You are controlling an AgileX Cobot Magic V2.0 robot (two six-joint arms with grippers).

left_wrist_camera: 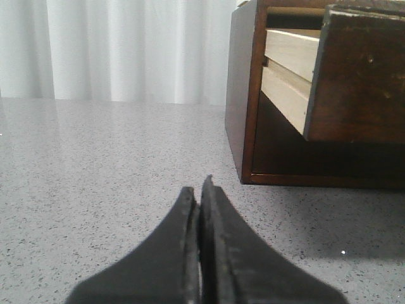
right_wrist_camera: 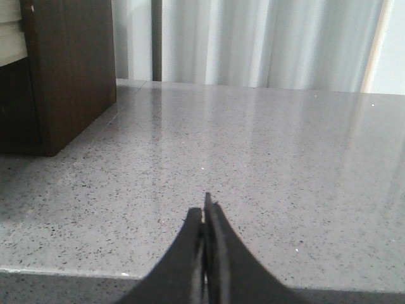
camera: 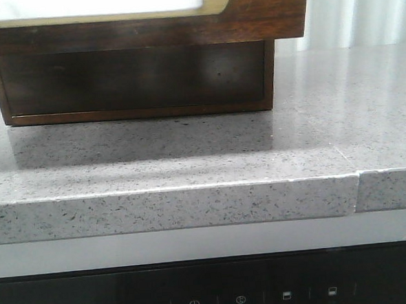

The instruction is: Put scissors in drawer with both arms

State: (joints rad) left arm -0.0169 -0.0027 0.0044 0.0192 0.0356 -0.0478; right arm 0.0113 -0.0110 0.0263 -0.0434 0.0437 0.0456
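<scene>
front view: drawer (camera: 140, 18) pulled out; end effectors (both) closed

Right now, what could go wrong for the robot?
The drawer is pulled out and overhangs the counter, so an arm moving under or past it might bump it. No scissors show in any view, so the robot may have to search. Both the left pincer and right pincer are shut, holding nothing.

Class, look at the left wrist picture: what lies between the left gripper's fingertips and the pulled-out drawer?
Only bare speckled grey countertop. In the left wrist view, nothing sits between the left gripper and the drawer; no scissors show.
</scene>
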